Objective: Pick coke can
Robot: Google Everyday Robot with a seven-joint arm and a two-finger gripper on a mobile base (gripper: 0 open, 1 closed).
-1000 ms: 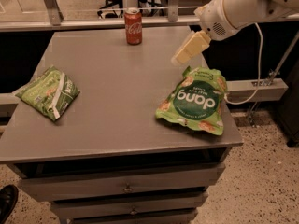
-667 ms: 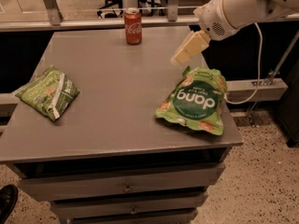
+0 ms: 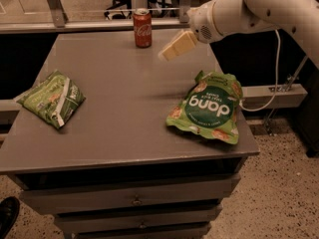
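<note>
The coke can is red with a white script logo and a silver top. It stands upright at the far edge of the grey table, a little left of centre. My gripper hangs above the table's far right part. It is to the right of the can and slightly nearer, with a small gap between them. It holds nothing that I can see. The white arm comes in from the upper right.
A green snack bag lies at the right of the table, below the gripper. Another green bag lies at the left edge. Drawers sit under the tabletop. A rail and chair legs stand behind the table.
My gripper has moved left and slightly farther back, closer to the can. The can and both bags have not moved.
</note>
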